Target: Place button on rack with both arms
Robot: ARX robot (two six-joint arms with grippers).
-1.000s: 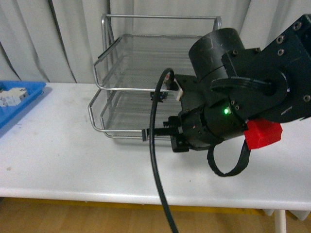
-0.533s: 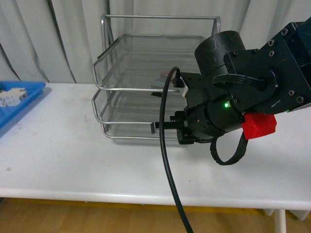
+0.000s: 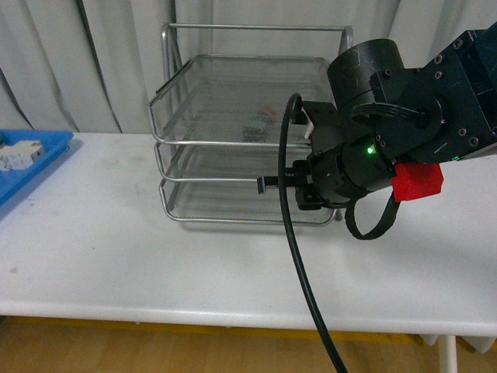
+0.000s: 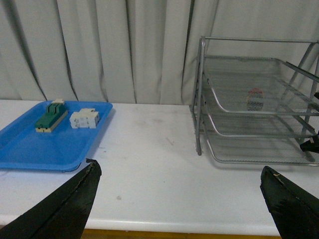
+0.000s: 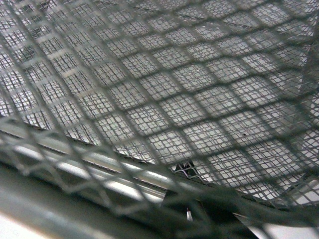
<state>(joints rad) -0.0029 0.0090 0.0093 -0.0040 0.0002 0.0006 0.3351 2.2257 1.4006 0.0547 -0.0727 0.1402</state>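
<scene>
The silver wire-mesh rack (image 3: 233, 116) stands on the white table before the curtain. It also shows in the left wrist view (image 4: 249, 119). The button (image 3: 260, 123), red cap on a dark body, lies on the rack's middle tier, and shows through the mesh in the left wrist view (image 4: 255, 98). My right gripper (image 3: 299, 190) is shut on the rack's front right edge. Its wrist view shows only mesh and a frame tube (image 5: 99, 169) close up. My left gripper (image 4: 182, 186) is open and empty above the table, to the left of the rack and pointing at it.
A blue tray (image 4: 40, 139) on the table's left holds a green-topped beige block (image 4: 51, 117) and a white blocky component (image 4: 83, 119). The tray's corner also shows in the front view (image 3: 31, 155). A black cable (image 3: 299, 264) hangs from the right arm.
The right arm has moved right and away, pushing the rack's middle tier in. The button now shows through the top tier's mesh.
</scene>
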